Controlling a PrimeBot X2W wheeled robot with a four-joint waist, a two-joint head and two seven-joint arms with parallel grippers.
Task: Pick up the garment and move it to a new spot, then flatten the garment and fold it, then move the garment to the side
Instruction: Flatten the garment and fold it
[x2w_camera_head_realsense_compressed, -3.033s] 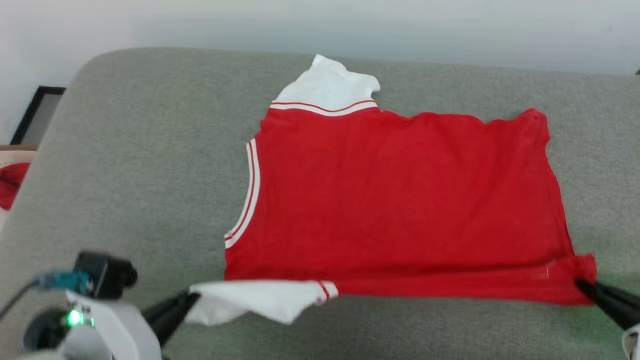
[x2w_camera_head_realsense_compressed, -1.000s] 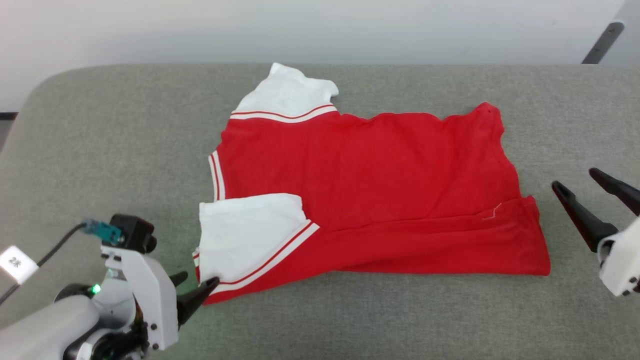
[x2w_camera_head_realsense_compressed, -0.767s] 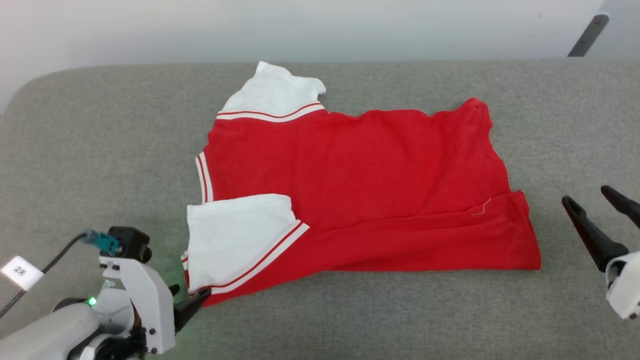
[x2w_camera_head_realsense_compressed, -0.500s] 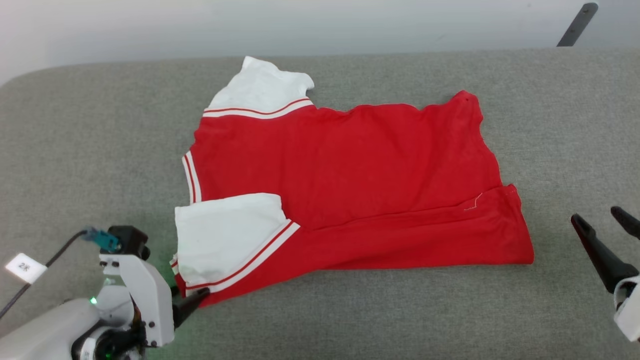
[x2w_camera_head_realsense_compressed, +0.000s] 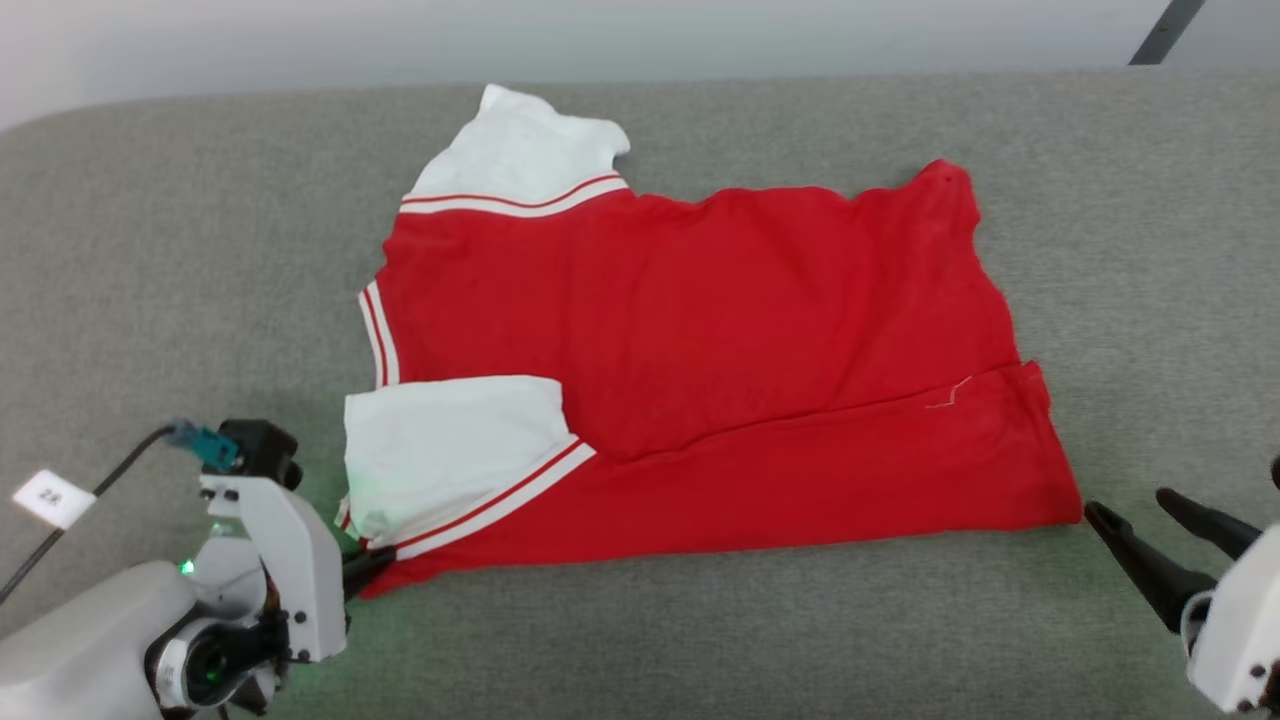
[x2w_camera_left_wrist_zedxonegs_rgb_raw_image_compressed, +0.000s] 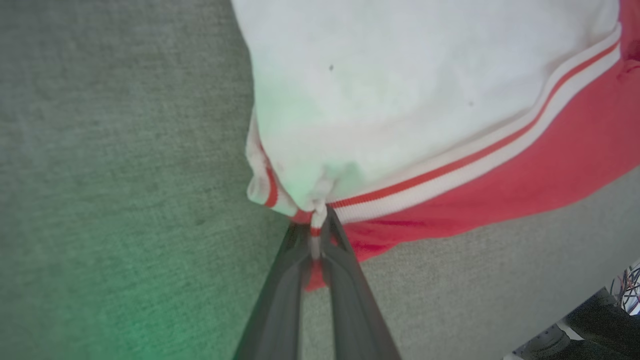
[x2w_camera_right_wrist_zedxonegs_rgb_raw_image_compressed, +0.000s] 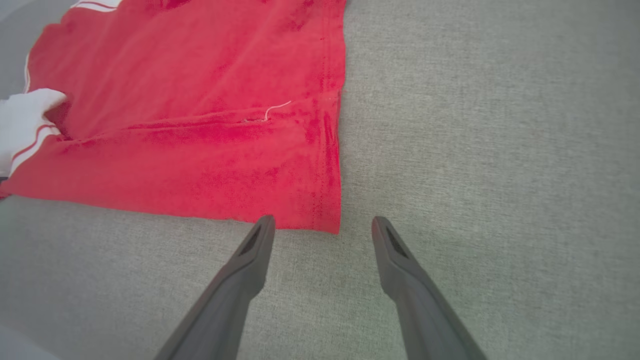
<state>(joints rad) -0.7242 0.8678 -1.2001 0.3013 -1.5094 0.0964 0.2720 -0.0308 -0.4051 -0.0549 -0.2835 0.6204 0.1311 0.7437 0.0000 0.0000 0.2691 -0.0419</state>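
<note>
Pinching the near-left corner of the garment (x2w_camera_head_realsense_compressed: 700, 330) is the left gripper (x2w_camera_head_realsense_compressed: 362, 568). Its jaws are closed tight on bunched striped trim where the folded-over white sleeve (x2w_camera_head_realsense_compressed: 450, 440) meets red cloth. In the left wrist view the trim is nipped between the tips (x2w_camera_left_wrist_zedxonegs_rgb_raw_image_compressed: 315, 227).

The garment lies flat on the grey padded surface (x2w_camera_head_realsense_compressed: 150, 250), plain red side up. Its long axis runs left-right, sleeves at the left end and hem at the right. A near strip is folded over along the front edge.

The right gripper (x2w_camera_head_realsense_compressed: 1128, 505) has its jaws spread wide and holds nothing. It sits just beside the near-right hem corner, which lies dead ahead of the fingertips in the right wrist view (x2w_camera_right_wrist_zedxonegs_rgb_raw_image_compressed: 324, 222), apparently not touching.

The right arm is the nearer one to that corner. It likely needs a short push forward, then a close, so both near corners are held.
</note>
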